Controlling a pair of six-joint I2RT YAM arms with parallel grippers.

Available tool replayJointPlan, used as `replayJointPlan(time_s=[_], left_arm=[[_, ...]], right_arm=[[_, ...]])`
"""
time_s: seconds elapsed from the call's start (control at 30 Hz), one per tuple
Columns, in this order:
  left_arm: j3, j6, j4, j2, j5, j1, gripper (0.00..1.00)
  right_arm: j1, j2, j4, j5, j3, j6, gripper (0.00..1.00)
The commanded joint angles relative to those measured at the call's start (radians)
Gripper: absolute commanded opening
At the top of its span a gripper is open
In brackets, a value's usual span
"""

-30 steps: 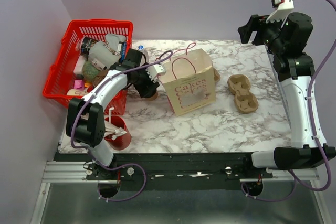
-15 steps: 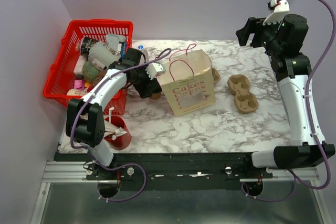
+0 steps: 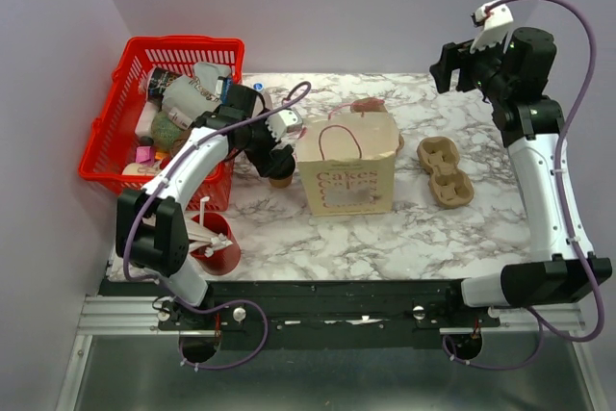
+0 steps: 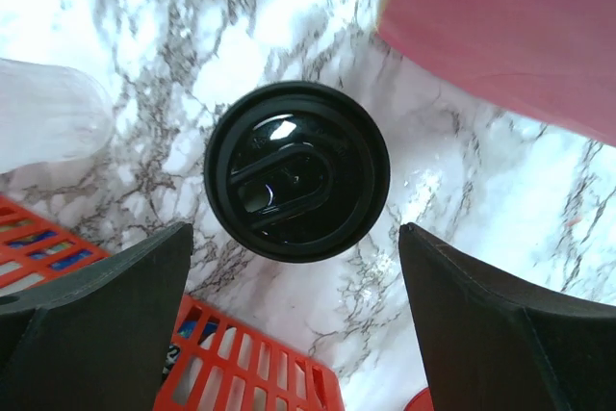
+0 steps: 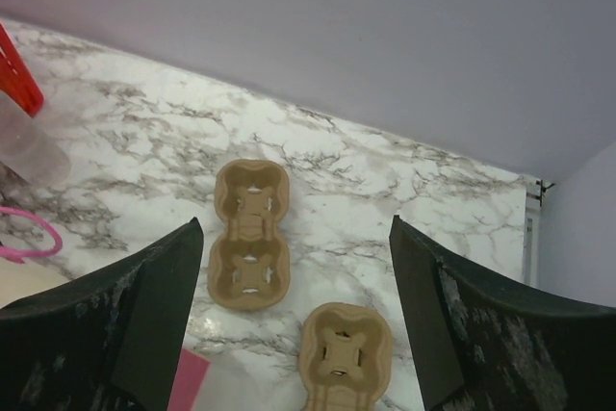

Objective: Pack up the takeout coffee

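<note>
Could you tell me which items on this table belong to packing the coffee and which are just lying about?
Job: takeout coffee, left end effector open above it, paper bag, probably the pulp cup carrier.
Lying about: red basket of clutter, red cup of sticks.

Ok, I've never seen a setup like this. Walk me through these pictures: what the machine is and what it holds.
These are two robot arms bolted at the table's near edge. The wide picture comes from a fixed camera above and behind them. The other two come from a camera on each wrist, showing its own fingers. On the marble table stand a paper bag, a red basket of odds and ends, a red cup of white sticks and brown pulp cup carriers. The left end effector is open over the black-lidded coffee cup, fingers clear of its lid. The right end effector is open too, high above the carriers. Nothing is held.
</note>
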Motion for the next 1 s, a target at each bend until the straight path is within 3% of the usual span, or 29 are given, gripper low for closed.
replayJointPlan(time_s=[0.0, 0.2, 0.4, 0.73, 0.9, 0.97], left_arm=[[-0.002, -0.094, 0.08, -0.114, 0.091, 0.001, 0.96], [0.0, -0.161, 0.114, -0.213, 0.234, -0.002, 0.97], [0.101, -0.256, 0.22, -0.245, 0.326, -0.011, 0.98], [0.533, -0.229, 0.104, 0.105, 0.363, -0.139, 0.86], [0.55, -0.186, 0.091, 0.194, 0.303, -0.218, 0.81], [0.558, -0.189, 0.088, 0.221, 0.272, -0.232, 0.74]], right_arm=[[-0.002, 0.1, -0.095, -0.036, -0.002, -0.131, 0.86], [-0.002, 0.225, -0.103, -0.097, -0.002, -0.117, 0.84], [-0.002, 0.285, -0.083, -0.093, 0.029, -0.106, 0.84], [-0.002, 0.277, -0.078, -0.149, -0.002, -0.085, 0.86], [-0.002, 0.246, -0.066, -0.143, -0.045, -0.086, 0.87], [-0.002, 0.239, -0.063, -0.149, -0.063, -0.082, 0.87]])
